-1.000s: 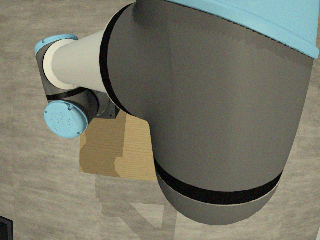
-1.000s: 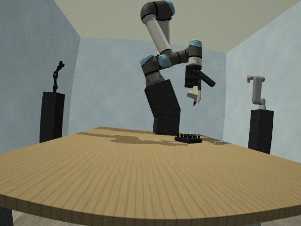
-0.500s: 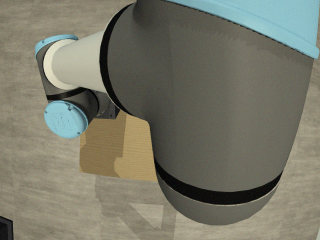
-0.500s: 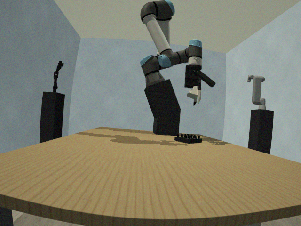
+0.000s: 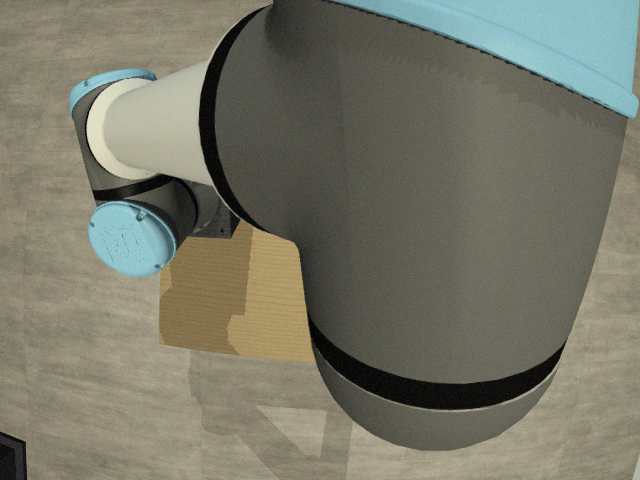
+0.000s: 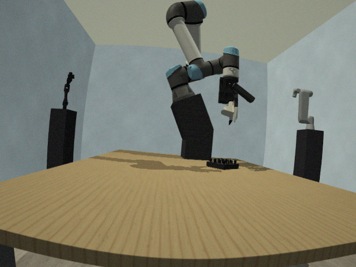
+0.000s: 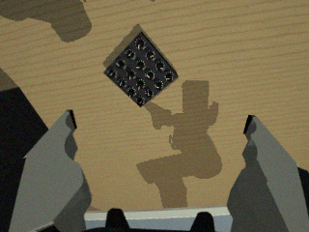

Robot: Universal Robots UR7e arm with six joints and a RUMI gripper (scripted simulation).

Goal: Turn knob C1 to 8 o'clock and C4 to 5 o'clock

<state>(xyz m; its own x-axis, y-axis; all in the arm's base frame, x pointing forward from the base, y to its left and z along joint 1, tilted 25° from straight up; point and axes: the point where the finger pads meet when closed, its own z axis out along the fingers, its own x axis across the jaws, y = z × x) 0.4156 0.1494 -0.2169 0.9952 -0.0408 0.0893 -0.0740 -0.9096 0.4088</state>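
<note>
The black knob box (image 6: pixel 215 164) (image 7: pixel 140 73) lies flat on the wooden table. In the wrist view it sits above the middle, turned like a diamond, with rows of small dark knobs inside pale marks. The knob pointers, the socket and the row letters are too small to tell, so I cannot tell C1 and C4 apart from the others. My gripper (image 6: pixel 232 122) (image 7: pixel 159 113) is wide open and empty, high above the table and the box, touching nothing. In the top view the arm hides the box and the fingers.
The wooden table (image 5: pixel 273 289) (image 6: pixel 172 215) carries the arm's shadows beside the box. The arm's black pedestal (image 6: pixel 195 123) stands behind the box. Two other small robots stand on black pillars, a left one (image 6: pixel 60 138) and a right one (image 6: pixel 307 155), beyond the table.
</note>
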